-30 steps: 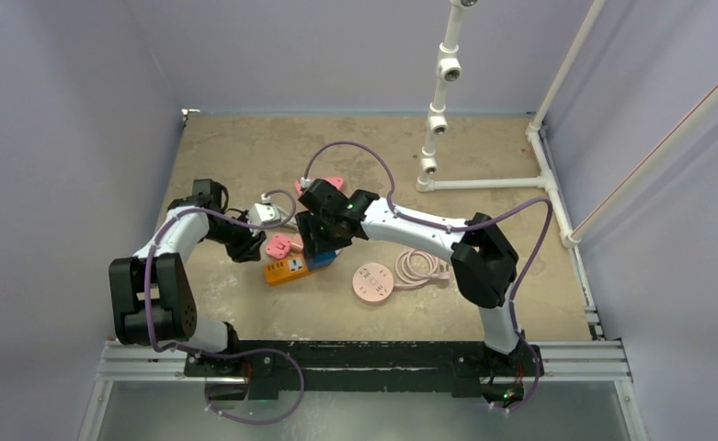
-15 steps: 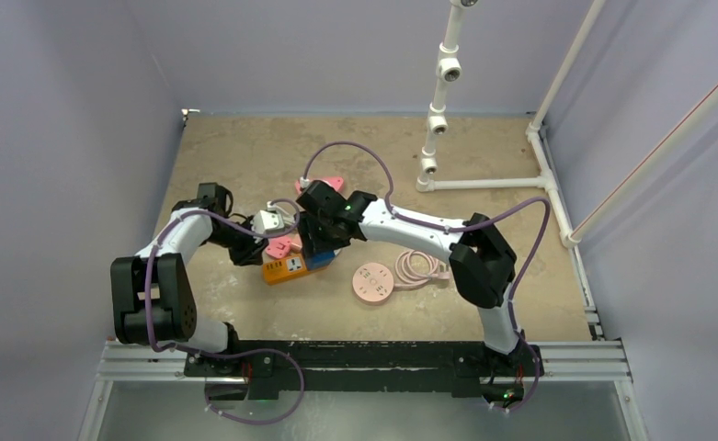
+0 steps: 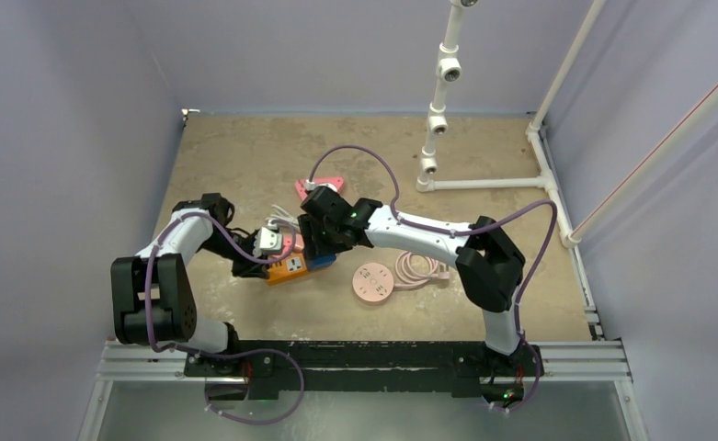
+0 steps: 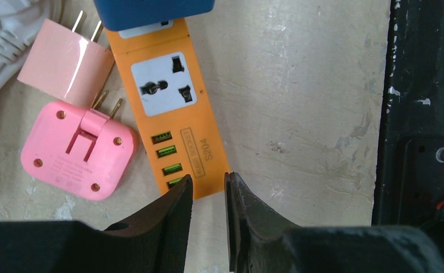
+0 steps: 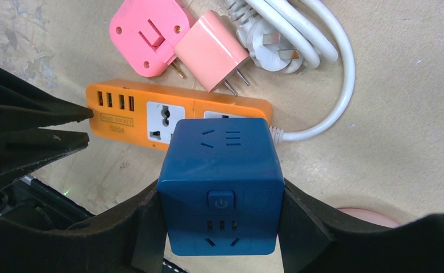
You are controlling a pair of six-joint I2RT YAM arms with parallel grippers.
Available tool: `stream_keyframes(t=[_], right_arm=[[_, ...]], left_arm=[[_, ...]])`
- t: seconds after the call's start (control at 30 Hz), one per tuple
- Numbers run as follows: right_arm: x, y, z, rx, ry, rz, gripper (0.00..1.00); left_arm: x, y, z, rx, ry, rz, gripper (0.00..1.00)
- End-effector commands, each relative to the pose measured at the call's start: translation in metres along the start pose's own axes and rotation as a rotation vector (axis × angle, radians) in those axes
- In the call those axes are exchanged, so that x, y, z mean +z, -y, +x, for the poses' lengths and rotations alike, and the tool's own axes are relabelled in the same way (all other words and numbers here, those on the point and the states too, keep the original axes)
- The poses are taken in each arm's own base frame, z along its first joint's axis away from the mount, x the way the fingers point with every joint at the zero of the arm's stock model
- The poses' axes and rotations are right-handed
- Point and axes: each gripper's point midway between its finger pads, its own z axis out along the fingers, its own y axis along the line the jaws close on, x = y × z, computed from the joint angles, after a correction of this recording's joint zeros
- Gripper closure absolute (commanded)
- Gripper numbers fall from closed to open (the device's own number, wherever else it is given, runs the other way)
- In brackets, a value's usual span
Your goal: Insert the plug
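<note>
My right gripper (image 5: 219,227) is shut on a blue cube socket adapter (image 5: 219,182), holding it over the cord end of the orange power strip (image 5: 134,111); the cube's underside is hidden. In the top view the cube (image 3: 323,259) overlaps the strip's (image 3: 286,269) right half. My left gripper (image 4: 207,181) sits at the strip's (image 4: 174,114) USB end. Its jaws stand a narrow gap apart with nothing between them. One universal socket on the strip shows free. A pale pink two-prong charger (image 4: 66,65) and a pink square plug adapter (image 4: 77,156) lie beside the strip.
A white three-pin plug (image 5: 270,51) with its looped cable lies behind the strip. A round pink socket disc (image 3: 372,281) with coiled cord lies to the right, another pink piece (image 3: 323,186) behind. White pipework (image 3: 438,110) stands back right. The black base rail (image 4: 424,114) runs along the near edge.
My left gripper has swung in toward the strip's USB end and its jaws have narrowed. The white plug and pink plugs lie where they were. The right gripper still holds the cube.
</note>
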Motion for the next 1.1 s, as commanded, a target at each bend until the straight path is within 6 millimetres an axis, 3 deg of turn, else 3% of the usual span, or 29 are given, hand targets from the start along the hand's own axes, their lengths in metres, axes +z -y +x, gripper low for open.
stream_keyframes(t=[0.0,0.27,0.43,0.6,0.77,0.93,1.07], right_arm=[[0.006,0.033,0.018,-0.025,-0.052,0.129,1.0],[0.013,0.024,0.009,-0.033,-0.046,0.111,1.0],[0.014,0.027,0.013,-0.031,-0.055,0.119,1.0],[0.014,0.03,0.015,-0.04,-0.058,0.124,1.0],[0.017,0.034,0.017,-0.027,-0.058,0.145,1.0],[0.022,0.037,0.013,-0.02,-0.04,0.17,1.0],[0.025,0.039,0.011,-0.005,-0.03,0.191,1.0]], left_arm=[[0.001,0.007,-0.018,0.073,0.091,0.029,0.74],[-0.025,-0.028,-0.017,0.018,0.028,-0.105,0.69],[-0.028,-0.052,0.009,0.023,-0.092,-0.187,0.69],[-0.015,-0.048,0.028,0.059,-0.163,-0.165,0.7],[0.007,-0.042,0.03,0.133,-0.213,-0.153,0.72],[0.02,-0.043,0.003,0.188,-0.168,-0.153,0.73],[0.026,-0.036,-0.004,0.213,-0.161,-0.125,0.73]])
